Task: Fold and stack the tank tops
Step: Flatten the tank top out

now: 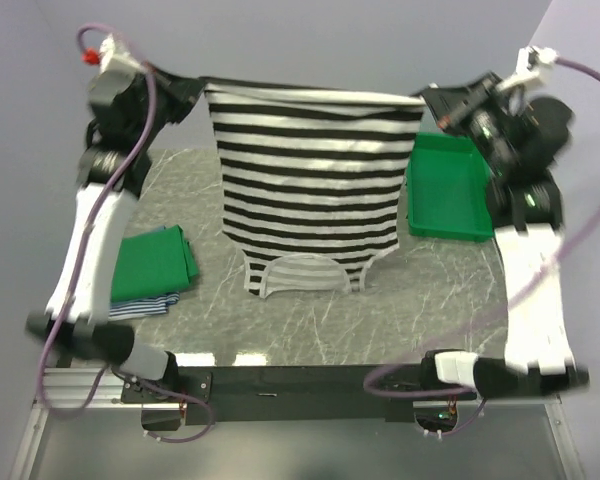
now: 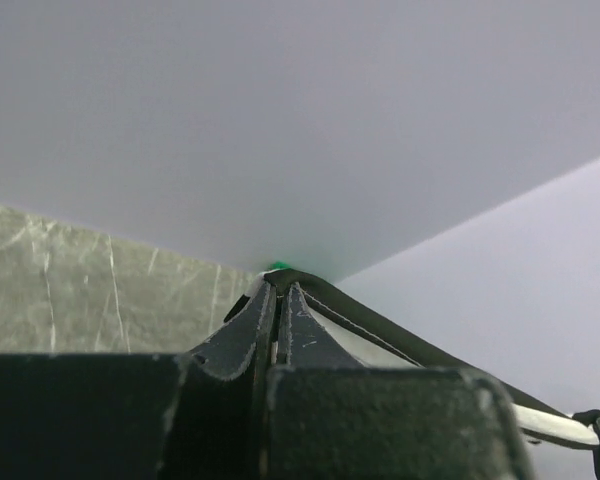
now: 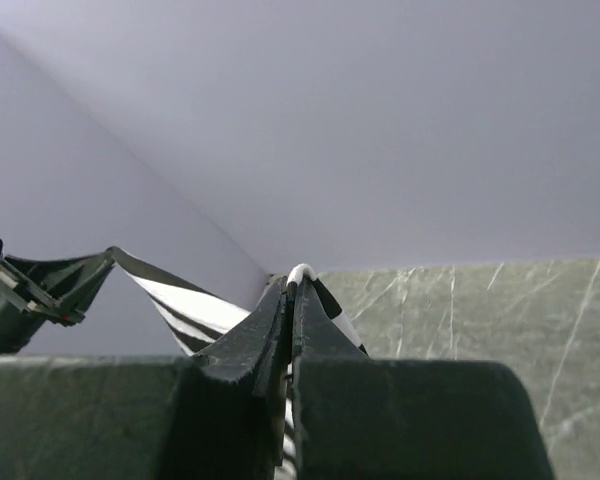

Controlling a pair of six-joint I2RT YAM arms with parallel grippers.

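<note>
The black-and-white striped tank top (image 1: 310,180) hangs upside down above the table, stretched flat between both arms, its straps and neckline (image 1: 300,275) reaching down to the table. My left gripper (image 1: 202,88) is shut on its top left corner, seen as a dark hem (image 2: 380,325) in the left wrist view. My right gripper (image 1: 427,98) is shut on the top right corner, where striped cloth (image 3: 180,305) runs off to the left. A folded green tank top (image 1: 155,262) lies on a blue-white striped one (image 1: 145,305) at the left.
A rigid green plastic bin (image 1: 447,190) stands on the table at the right, under my right arm. The grey marble-patterned tabletop (image 1: 330,320) shows below the hanging top. Pale walls close the back and both sides.
</note>
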